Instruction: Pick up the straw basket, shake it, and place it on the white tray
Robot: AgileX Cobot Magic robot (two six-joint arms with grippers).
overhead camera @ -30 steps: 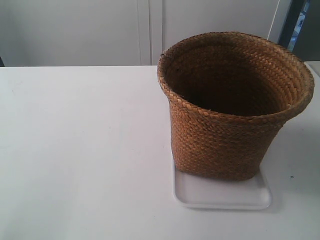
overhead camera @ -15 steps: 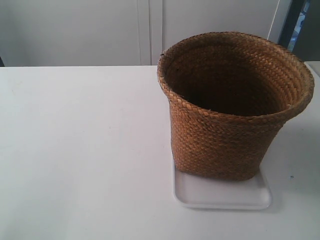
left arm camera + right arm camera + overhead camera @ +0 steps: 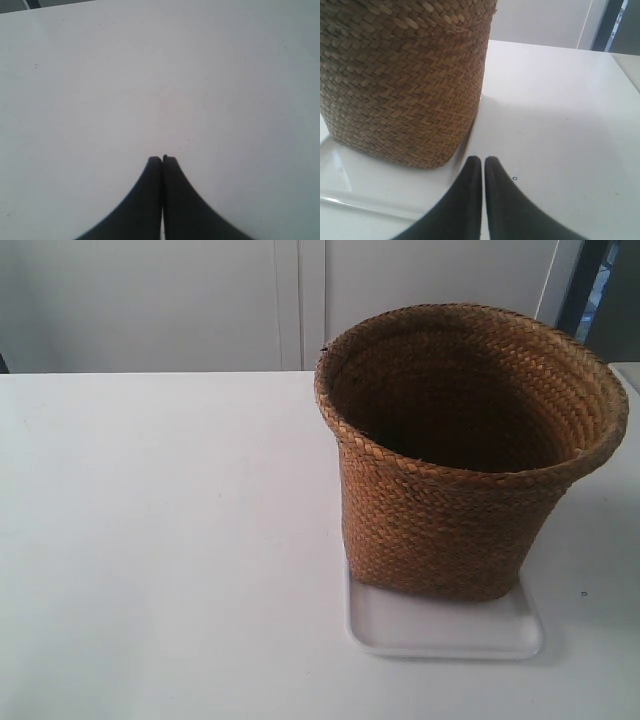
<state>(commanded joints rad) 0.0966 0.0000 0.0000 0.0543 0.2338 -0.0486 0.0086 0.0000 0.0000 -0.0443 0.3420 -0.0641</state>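
Change: none since a second ago; straw basket (image 3: 450, 500) unmoved.
Basket: upright on white tray (image 3: 440, 632), right side of table (image 3: 150, 540).
Right gripper (image 3: 483, 159): closed, empty; basket just ahead, not touching. Nearer arm.
Left gripper (image 3: 162, 159): closed, empty; sees only table.
Status: placement looks done; any re-grip falls to right arm.

Bright, even, diffuse light. A faint soft shadow lies on the table (image 3: 555, 125) just ahead of the jaws of the right gripper (image 3: 483, 159), beside the straw basket (image 3: 405, 85). Those jaws read featureless black, edges slightly soft.
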